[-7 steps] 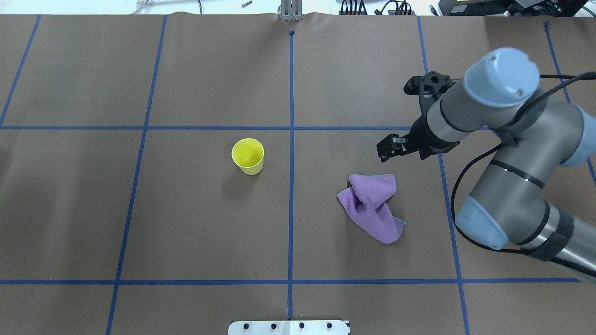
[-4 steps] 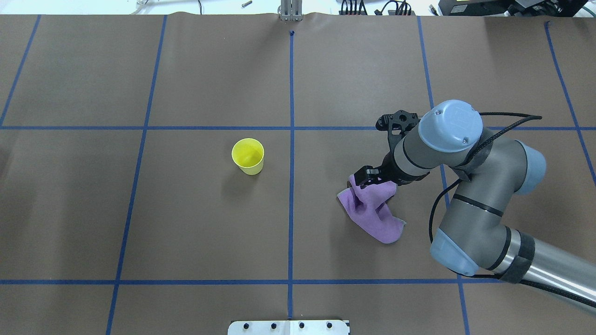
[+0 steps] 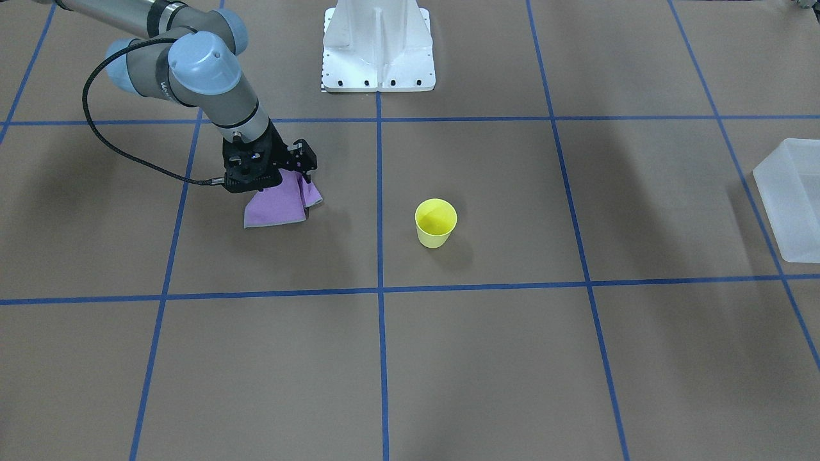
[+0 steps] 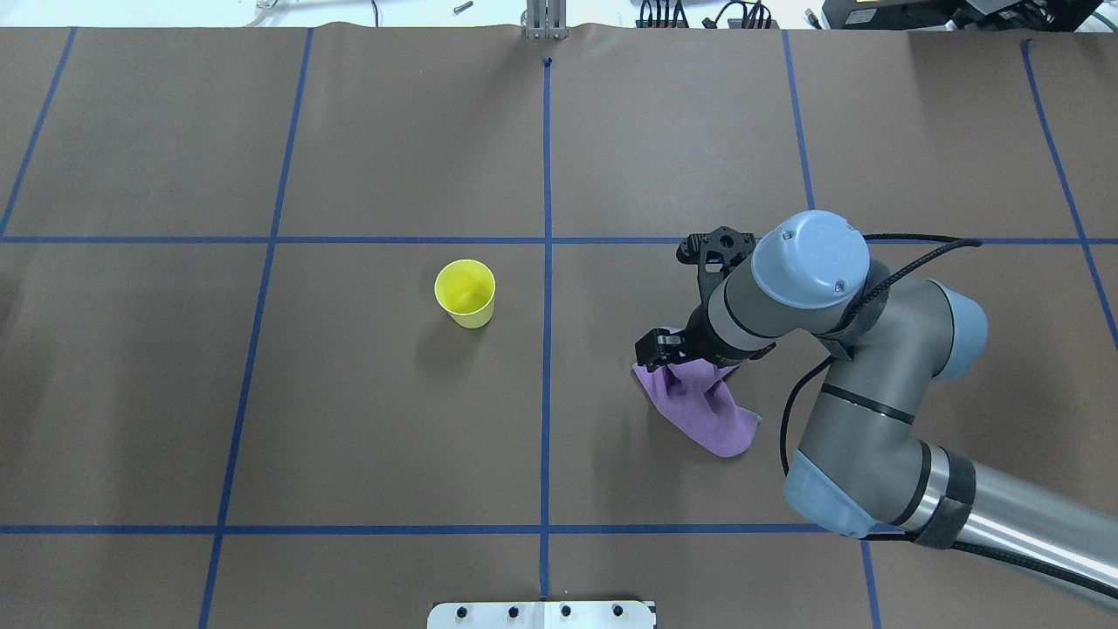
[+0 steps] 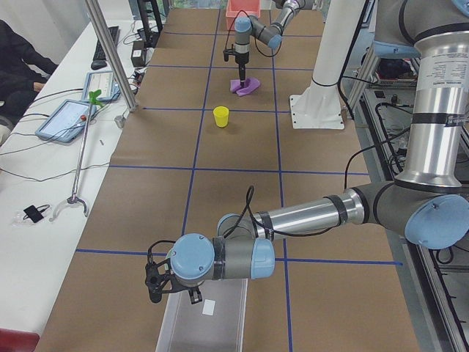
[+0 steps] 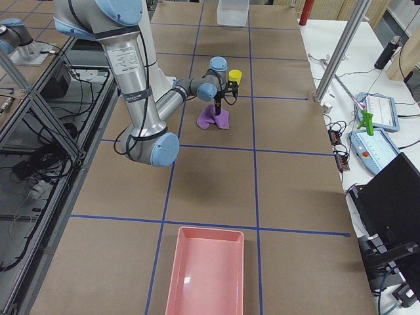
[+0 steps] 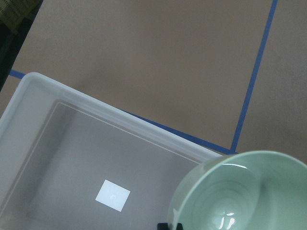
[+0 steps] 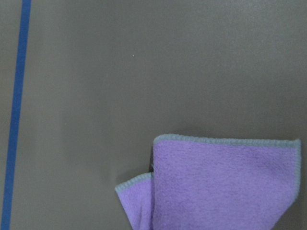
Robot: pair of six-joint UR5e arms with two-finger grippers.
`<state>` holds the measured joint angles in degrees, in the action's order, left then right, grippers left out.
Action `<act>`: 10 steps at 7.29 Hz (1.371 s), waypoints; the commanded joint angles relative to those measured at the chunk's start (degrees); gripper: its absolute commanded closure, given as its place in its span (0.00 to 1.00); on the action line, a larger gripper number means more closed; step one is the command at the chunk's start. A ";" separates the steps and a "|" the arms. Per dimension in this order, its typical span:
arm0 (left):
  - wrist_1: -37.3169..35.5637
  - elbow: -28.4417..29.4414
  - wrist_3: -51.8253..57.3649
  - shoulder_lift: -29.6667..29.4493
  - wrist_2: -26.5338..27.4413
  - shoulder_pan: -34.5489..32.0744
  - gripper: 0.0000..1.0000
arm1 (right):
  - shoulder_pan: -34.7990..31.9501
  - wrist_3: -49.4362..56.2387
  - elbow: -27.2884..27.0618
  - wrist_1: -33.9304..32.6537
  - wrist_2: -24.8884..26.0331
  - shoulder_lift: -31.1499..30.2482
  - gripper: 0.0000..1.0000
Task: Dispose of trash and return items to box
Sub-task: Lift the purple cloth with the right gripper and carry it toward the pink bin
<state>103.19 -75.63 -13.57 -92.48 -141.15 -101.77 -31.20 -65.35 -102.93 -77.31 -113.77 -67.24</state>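
Note:
My left gripper [image 5: 173,290] hangs over the translucent white box [image 5: 205,323] at the table's left end. In the left wrist view it holds the mint-green bowl [image 7: 244,196] by its rim, above the box's near corner [image 7: 72,153]. My right gripper [image 4: 659,348] points down over the upper edge of a crumpled purple cloth [image 4: 703,411]. Its jaws look open above the cloth's top fold. The cloth also shows in the front view [image 3: 277,205] and the right wrist view [image 8: 220,182]. A yellow cup [image 4: 465,293] stands upright near the table's middle.
A pink tray [image 6: 207,269] lies at the table's right end. The white robot pedestal [image 3: 378,45] stands at the robot's side of the table. The box also shows at the front view's right edge [image 3: 791,198]. Blue tape lines grid the brown table cover.
My right arm has swung down and toward the table's middle, bringing its gripper from beside the cloth to above its upper edge. The cloth and the cup have not moved.

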 commanded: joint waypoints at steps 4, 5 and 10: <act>0.61 2.67 0.13 0.63 4.04 0.25 1.00 | 0.27 -1.01 -5.58 -5.79 -0.39 -0.70 1.00; 2.53 3.46 0.04 1.68 4.04 0.34 1.00 | 0.09 -1.01 -10.40 -12.80 -0.48 -0.09 1.00; 8.67 5.76 -3.30 3.17 3.70 7.79 1.00 | -7.37 -0.83 -16.15 -15.86 -6.98 -0.08 1.00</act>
<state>109.10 -70.02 -16.06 -90.23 -137.23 -96.31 -36.58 -66.26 -118.20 -93.04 -118.81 -67.25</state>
